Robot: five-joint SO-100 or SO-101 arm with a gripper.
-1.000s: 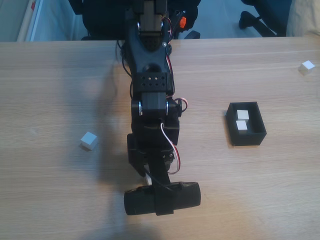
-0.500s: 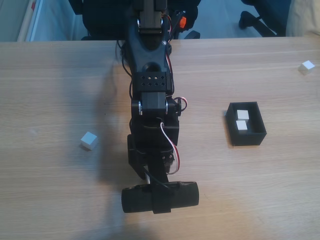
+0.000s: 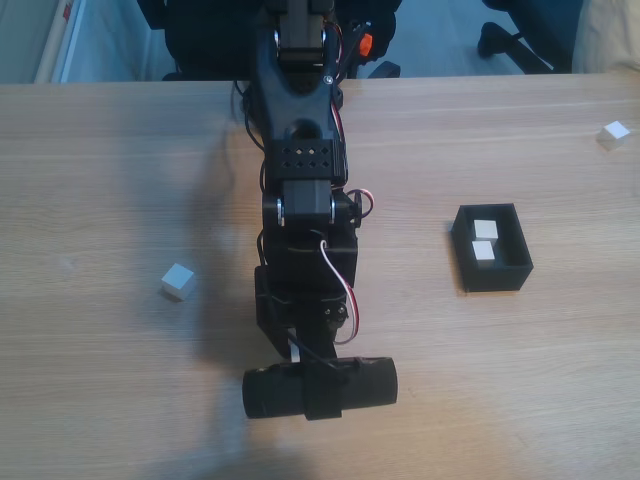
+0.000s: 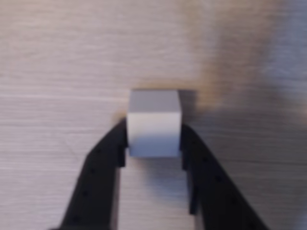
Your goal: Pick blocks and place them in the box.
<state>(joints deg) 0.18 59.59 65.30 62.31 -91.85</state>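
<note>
Wrist view: a white block [image 4: 154, 128] sits between the two black fingers [image 4: 103, 165] of the gripper [image 4: 153, 143]. The block is a plain cube with sharp edges; its upper face reads pale grey, its near face brighter white. Both fingertips lie against the block's left and right sides, so the jaws are closed on it. The block sits over the light wood-grain table [image 4: 57, 57], with a dark shadow on its right side; whether it touches the surface cannot be told.

Fixed view: the black arm [image 3: 305, 200] extends from the top edge toward the bottom of the picture, ending at a dark cylindrical part [image 3: 320, 388] near the bottom edge. The gripped block is hidden beneath the arm here. A second white block [image 3: 177, 281] lies on the table [image 3: 100, 180] to the left of the arm, well apart from it. A third white block [image 3: 613, 133] lies near the right edge. The black open-topped box [image 3: 492, 275] stands right of the arm; it holds two white blocks [image 3: 484, 240], one just beside the other, in its left part.

Change from the earlier pictures: the cylindrical part at the arm's end has shifted slightly left in the fixed view. The loose blocks and the box have kept their places
</note>
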